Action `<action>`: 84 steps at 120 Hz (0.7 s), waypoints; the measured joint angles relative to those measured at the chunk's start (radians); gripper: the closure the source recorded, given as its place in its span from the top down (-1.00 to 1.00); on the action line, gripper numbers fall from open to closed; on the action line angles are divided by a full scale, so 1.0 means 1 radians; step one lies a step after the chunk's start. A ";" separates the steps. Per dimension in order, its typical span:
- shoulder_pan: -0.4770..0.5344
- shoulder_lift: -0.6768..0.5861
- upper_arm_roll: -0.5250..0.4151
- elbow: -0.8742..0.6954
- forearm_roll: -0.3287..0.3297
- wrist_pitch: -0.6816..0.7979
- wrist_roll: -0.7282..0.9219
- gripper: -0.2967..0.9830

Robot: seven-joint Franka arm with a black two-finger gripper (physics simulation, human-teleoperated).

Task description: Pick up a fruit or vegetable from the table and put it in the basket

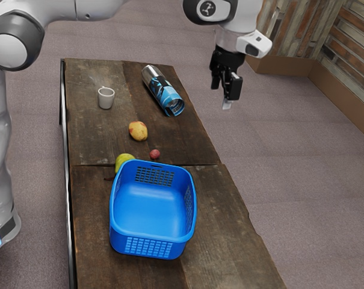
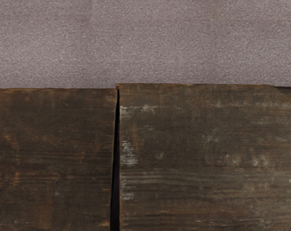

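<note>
The fruit I can pick from is on the table point(image 1: 230, 241). The yellow-red fruit point(image 1: 138, 131) lies between the white mug point(image 1: 106, 98) and the basket point(image 1: 153, 208). The small red fruit point(image 1: 154, 154) is just beside the basket's rim, and the green fruit point(image 1: 125, 161) sits at the basket's corner, partly hidden by it; I can't tell whether those two touch. The blue basket stands upright, with no fruit inside. Farther out, the mug stands upright, and a blue and silver bottle point(image 1: 163, 91) lies on its side.

My arm point(image 1: 85, 7) reaches across, high over the table, from the exterior view's left, and my gripper point(image 1: 224, 90) hangs from its end, pointing down, well above the tabletop and well apart from the fruit. I read the fingers as spread, with a gap between them and nothing pinched.

In the wrist view I get the table's edge close up, the dark gap point(image 2: 115, 168) between two weathered boards running to that edge, and the greyish floor point(image 2: 145, 43) beyond. The exterior view gives me the fruit, basket, mug and bottle, plus a wood-clad wall point(image 1: 296, 30) behind.
</note>
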 joint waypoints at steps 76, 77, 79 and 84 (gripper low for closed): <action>0.232 0.059 0.033 0.063 -0.061 -0.060 -0.483 0.54; 0.242 0.061 0.033 0.063 -0.061 -0.061 -0.496 0.54; 0.262 0.064 0.034 0.063 -0.061 -0.063 -0.522 0.54; 0.302 0.070 0.035 0.063 -0.061 -0.066 -0.582 0.54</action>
